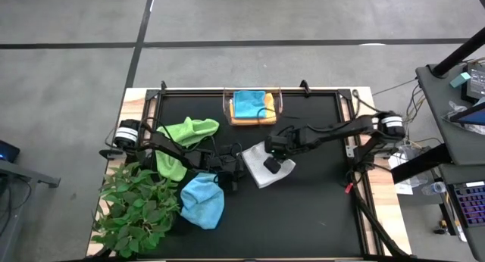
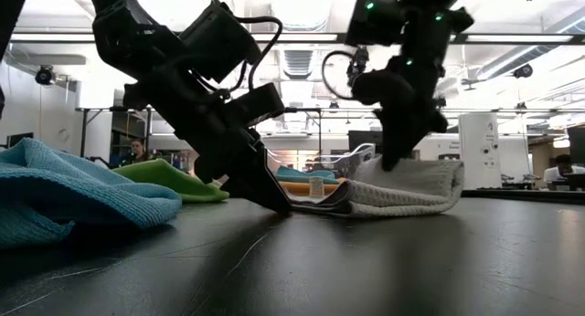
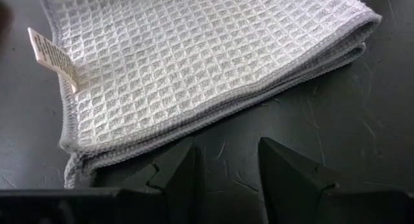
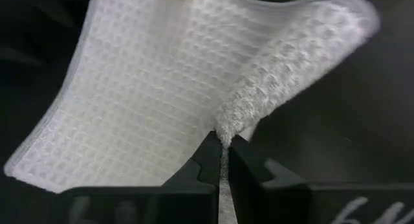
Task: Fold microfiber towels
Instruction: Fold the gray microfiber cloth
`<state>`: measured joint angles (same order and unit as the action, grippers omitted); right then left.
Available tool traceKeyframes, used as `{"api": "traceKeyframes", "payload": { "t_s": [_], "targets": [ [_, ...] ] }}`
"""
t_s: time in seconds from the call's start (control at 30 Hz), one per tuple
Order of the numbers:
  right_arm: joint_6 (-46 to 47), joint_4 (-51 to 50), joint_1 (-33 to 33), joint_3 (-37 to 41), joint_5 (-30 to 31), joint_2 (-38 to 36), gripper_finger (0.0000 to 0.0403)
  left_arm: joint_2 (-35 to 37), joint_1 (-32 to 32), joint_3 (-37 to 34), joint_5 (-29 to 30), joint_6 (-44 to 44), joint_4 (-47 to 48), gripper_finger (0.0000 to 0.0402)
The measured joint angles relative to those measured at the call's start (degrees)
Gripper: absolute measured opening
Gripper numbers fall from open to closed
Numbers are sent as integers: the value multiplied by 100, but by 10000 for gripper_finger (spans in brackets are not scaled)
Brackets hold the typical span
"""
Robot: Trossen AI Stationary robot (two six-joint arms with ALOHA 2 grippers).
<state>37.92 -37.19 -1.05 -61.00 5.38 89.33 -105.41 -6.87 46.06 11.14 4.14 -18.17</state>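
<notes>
The floor [image 1: 227, 20] around the table is grey, crossed by dark lines. Beside the table, on the right of the high view, stands a dark desk [image 1: 455, 103] with cables and a keyboard [image 1: 471, 205]. In the low view, the room behind is a large hall with bright ceiling lights [image 2: 302, 10] and a white cabinet [image 2: 480, 152].

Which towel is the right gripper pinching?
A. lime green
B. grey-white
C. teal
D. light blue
B: the right gripper is shut on an edge of the grey-white towel in mid-table; the left gripper is open just short of it.
</notes>
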Motion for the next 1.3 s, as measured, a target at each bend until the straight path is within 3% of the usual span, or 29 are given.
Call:
{"api": "traceKeyframes", "payload": {
  "t_s": [0.37,0.97,1.3],
  "targets": [
    [-512,-12,265,-1003,-292,907,9,-2,0,-29,-2,0,-36,162],
    [-494,577,429,-1127,-230,936,11,-9,0,-34,-2,-2,-85,162],
    [-556,1014,480,-1030,-234,936,78,-11,0,-34,-2,-2,-87,162]
  ]
}}
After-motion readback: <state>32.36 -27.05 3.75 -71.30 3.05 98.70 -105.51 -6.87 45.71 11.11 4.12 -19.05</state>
